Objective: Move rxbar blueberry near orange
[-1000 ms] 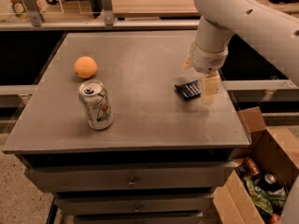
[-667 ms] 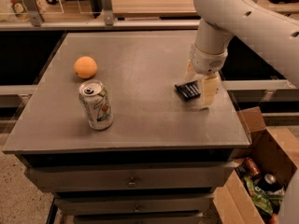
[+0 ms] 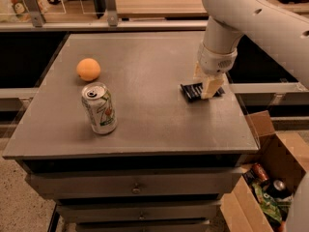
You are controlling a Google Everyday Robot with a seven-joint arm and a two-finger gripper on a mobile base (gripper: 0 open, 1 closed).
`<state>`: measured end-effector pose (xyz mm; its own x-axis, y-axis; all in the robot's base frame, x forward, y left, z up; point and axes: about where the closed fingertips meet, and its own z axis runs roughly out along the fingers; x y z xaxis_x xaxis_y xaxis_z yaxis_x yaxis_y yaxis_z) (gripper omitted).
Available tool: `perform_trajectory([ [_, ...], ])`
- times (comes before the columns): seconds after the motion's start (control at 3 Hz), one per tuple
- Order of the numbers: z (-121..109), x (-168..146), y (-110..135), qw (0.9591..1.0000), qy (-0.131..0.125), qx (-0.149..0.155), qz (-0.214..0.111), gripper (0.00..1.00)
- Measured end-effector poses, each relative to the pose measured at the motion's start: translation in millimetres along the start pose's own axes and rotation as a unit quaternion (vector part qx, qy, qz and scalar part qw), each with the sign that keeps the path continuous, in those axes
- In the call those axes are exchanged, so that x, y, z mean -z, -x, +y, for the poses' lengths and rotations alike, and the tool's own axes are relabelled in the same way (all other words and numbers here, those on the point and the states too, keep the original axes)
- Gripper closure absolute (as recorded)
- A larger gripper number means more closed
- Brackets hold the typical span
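Barely started, I'd say. The rxbar blueberry (image 3: 190,91) lies flat on the counter (image 3: 154,122), well apart from the orange (image 3: 88,69). The gripper (image 3: 205,80) is down on it, but I can't tell if it's got a grip. The whole carry is left.

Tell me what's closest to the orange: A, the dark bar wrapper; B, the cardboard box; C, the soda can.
C: the soda can stands just in front of the orange, while the rxbar blueberry lies far to the right, under the gripper.
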<state>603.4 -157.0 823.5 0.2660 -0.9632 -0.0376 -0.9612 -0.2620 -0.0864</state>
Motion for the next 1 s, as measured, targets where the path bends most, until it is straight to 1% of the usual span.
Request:
perform_trajectory([
  [0.33,-8,6,5,1.0000,-0.007,0.000,-0.007,1.00],
  [0.67,-27,21,17,0.9997,-0.022,0.006,-0.012,1.00],
  [1.0,-49,38,38,0.9989,-0.038,0.021,-0.016,1.00],
])
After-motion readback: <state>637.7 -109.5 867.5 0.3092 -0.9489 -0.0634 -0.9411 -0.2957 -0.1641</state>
